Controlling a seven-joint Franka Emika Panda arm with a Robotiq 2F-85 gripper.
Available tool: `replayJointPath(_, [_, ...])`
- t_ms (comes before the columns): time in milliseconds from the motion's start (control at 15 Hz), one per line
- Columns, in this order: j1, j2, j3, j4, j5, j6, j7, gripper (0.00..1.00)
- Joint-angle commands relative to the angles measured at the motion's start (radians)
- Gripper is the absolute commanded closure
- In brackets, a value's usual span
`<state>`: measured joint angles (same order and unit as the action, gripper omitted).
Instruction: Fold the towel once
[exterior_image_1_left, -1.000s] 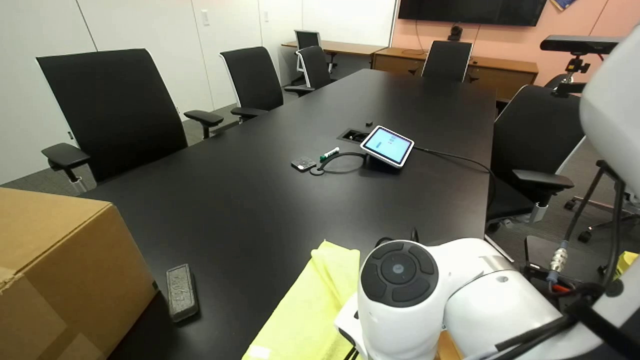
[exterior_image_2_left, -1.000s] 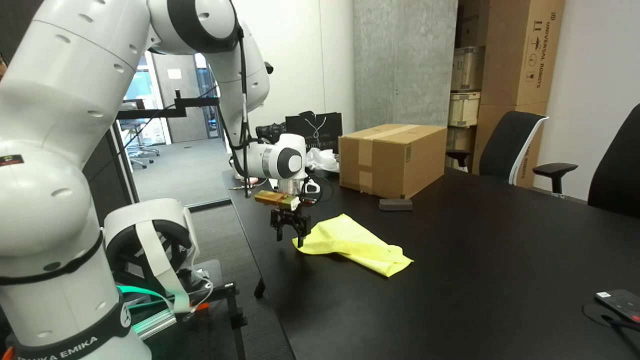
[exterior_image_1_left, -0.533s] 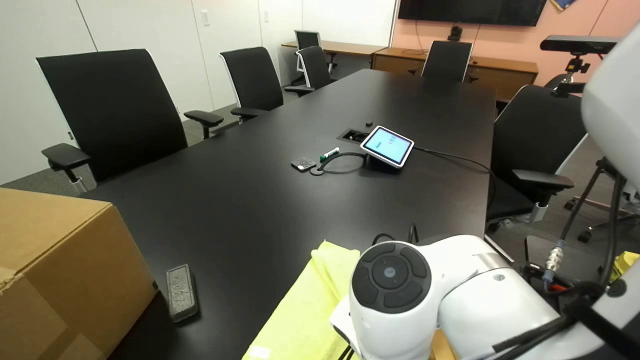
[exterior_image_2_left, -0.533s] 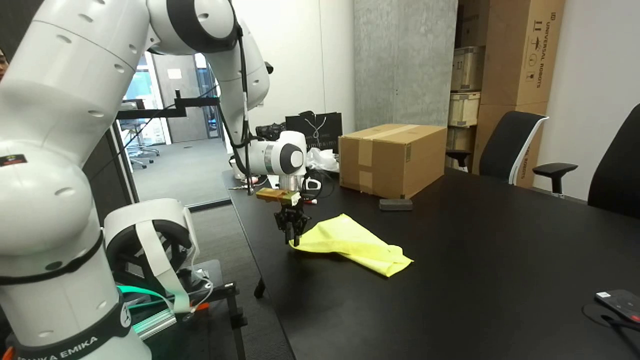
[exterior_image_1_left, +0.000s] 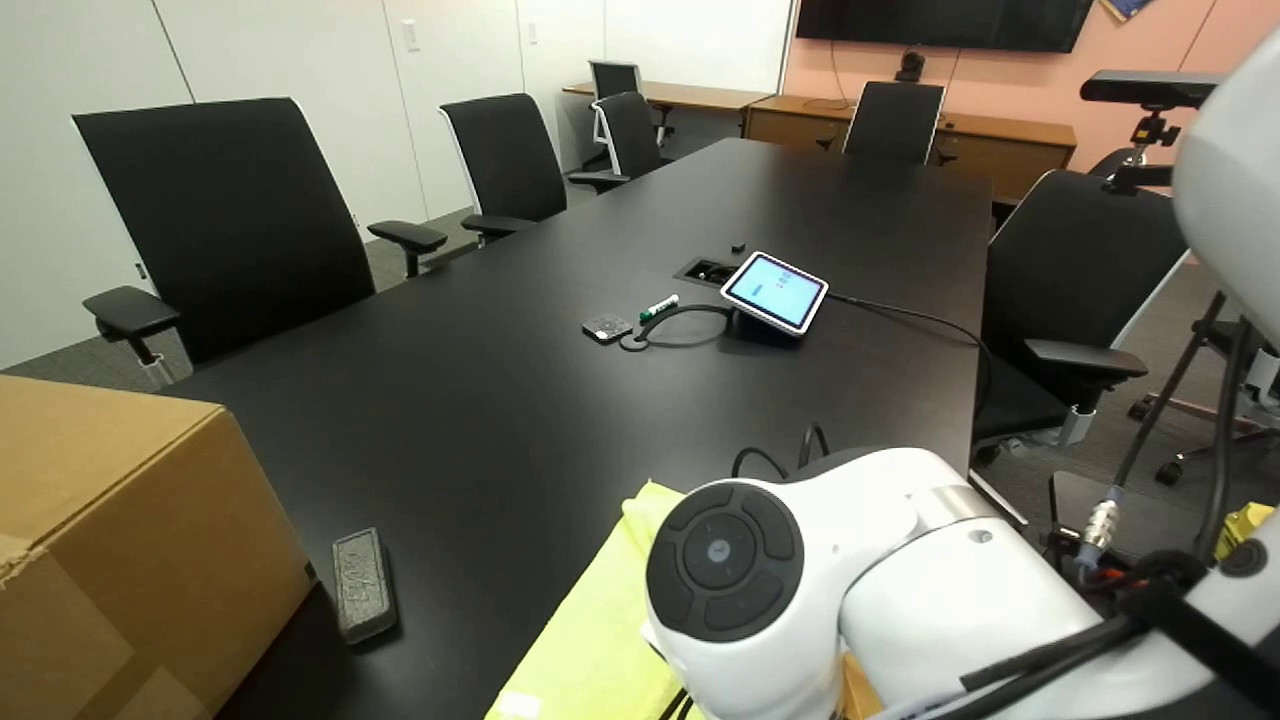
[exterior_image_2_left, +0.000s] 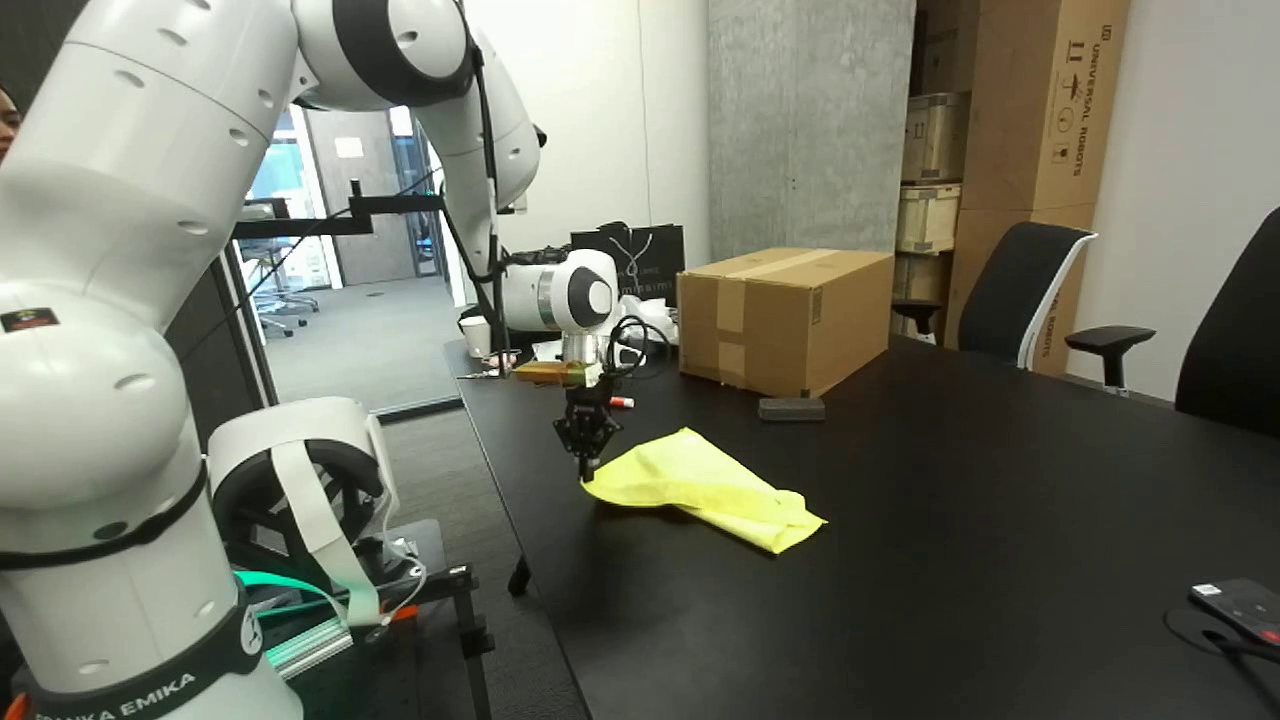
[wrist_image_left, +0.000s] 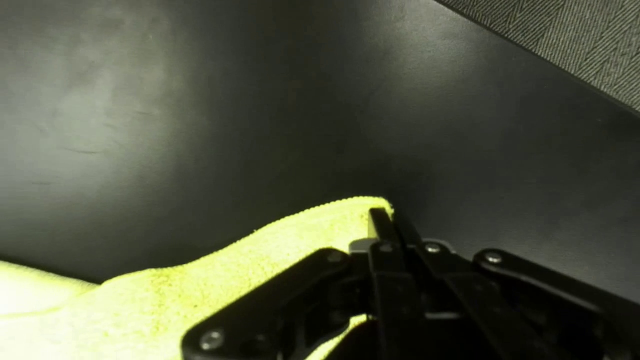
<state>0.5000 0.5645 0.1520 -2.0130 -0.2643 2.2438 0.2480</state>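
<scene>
The arm (exterior_image_2_left: 190, 130) bends over, its wrist (exterior_image_2_left: 560, 300) low; the hand (exterior_image_2_left: 587, 472) points downward. Its two fingers (wrist_image_left: 382, 226) stand close together.

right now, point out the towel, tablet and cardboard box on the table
towel (exterior_image_2_left: 692, 474): in an exterior view, its middle
tablet (exterior_image_1_left: 775, 292): in an exterior view, its lit screen
cardboard box (exterior_image_2_left: 776, 328): in an exterior view, its taped side

Yellow-green towel (wrist_image_left: 225, 270), its tip pinched in black jaws, dark tabletop (wrist_image_left: 275, 100), gray carpet (wrist_image_left: 590, 45)
</scene>
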Motion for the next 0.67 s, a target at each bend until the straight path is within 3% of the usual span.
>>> replayJointPath(0, [0.017,0.002,-0.004,0.057,-0.038,-0.079,0.038,0.96])
replayJointPath(600, [0.050,0.057,-0.031,0.296,-0.216,-0.179,0.070,0.98])
